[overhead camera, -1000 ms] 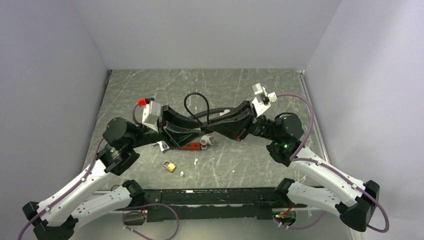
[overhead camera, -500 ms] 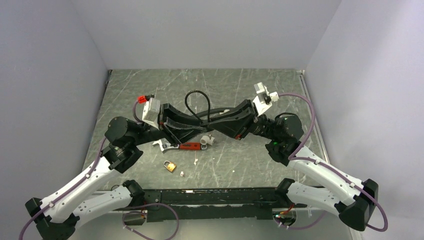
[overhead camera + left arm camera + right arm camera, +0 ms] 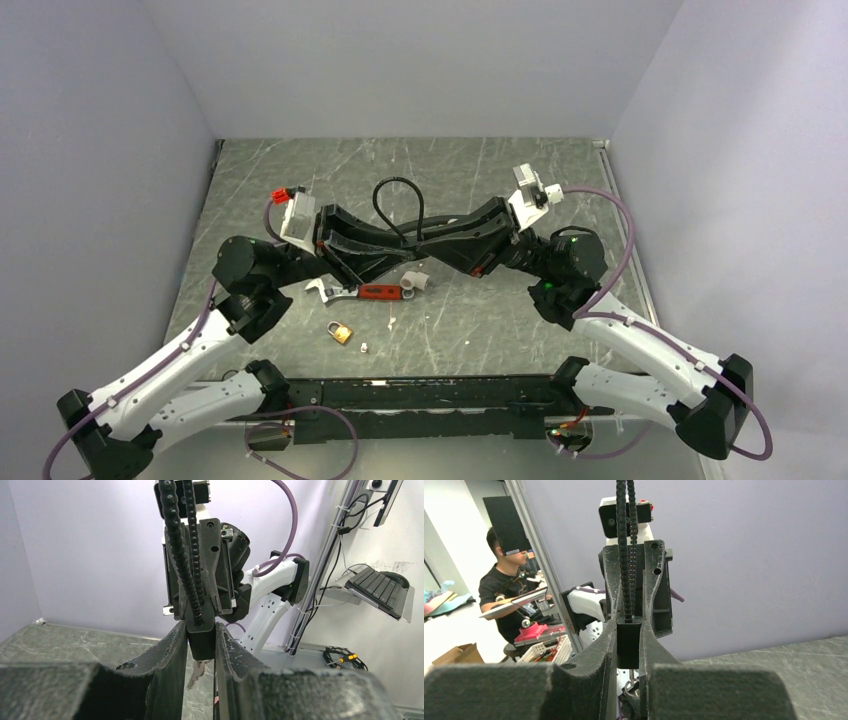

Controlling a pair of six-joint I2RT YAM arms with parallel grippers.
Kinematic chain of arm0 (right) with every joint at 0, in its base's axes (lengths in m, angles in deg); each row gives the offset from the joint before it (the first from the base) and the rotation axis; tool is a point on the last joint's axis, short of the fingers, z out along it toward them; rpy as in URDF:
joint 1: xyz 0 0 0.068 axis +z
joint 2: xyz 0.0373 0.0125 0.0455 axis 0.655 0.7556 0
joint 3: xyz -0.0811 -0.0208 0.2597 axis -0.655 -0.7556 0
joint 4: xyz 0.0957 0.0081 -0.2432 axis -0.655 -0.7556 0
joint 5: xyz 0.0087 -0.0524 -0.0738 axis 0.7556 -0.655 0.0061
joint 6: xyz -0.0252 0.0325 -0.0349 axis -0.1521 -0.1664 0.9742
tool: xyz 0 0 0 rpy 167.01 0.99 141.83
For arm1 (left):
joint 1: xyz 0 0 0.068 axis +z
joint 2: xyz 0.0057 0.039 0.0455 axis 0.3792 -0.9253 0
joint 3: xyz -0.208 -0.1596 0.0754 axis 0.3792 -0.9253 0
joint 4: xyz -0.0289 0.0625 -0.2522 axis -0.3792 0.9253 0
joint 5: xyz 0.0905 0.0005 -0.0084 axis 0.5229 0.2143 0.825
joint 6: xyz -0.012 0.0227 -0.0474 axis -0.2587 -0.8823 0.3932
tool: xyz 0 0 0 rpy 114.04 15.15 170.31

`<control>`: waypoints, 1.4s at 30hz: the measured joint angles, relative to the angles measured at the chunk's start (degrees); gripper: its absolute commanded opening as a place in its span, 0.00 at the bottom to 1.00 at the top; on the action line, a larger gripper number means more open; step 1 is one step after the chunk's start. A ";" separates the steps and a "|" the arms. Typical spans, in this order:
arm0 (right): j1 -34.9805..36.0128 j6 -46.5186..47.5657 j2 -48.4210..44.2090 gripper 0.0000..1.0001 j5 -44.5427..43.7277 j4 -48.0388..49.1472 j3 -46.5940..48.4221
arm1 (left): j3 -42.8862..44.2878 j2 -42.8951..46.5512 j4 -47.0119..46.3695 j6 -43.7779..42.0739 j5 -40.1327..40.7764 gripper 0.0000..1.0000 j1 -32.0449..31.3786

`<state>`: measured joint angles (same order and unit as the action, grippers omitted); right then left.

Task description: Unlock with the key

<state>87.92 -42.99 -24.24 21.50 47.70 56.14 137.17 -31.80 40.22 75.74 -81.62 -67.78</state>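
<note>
Meanwhile the cable lock (image 3: 201, 647) has been raised, clamped by left gripper (image 3: 200, 630) and right gripper (image 3: 628, 625); the key (image 3: 363, 347) lies untouched near the padlock (image 3: 341, 331), so unlocking is not begun.

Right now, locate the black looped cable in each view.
Top external: the black looped cable arches at centre frame, just above the middle.
Left wrist: its two strands rise up the centre.
Right wrist: its two strands rise up the centre.
Shared landmark: the black block at its foot, clamped between left hand and right hand; hidden from above.
</note>
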 measured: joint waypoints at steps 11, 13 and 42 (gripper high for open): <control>0.31 3.19 -0.72 0.76 -4.55 -7.72 -0.22 | -0.33 0.13 6.67 0.66 4.46 0.00 -0.46; 0.31 4.48 -1.03 0.78 -5.92 -10.67 -0.22 | -0.39 0.24 8.81 0.46 6.05 0.00 -0.46; -3.02 11.78 -2.45 0.53 5.03 -28.04 2.08 | -0.46 3.17 14.27 -2.23 12.00 0.00 -0.46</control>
<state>84.91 -31.20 -26.69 26.52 19.66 58.22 136.71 -28.63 54.49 73.51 -69.62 -68.24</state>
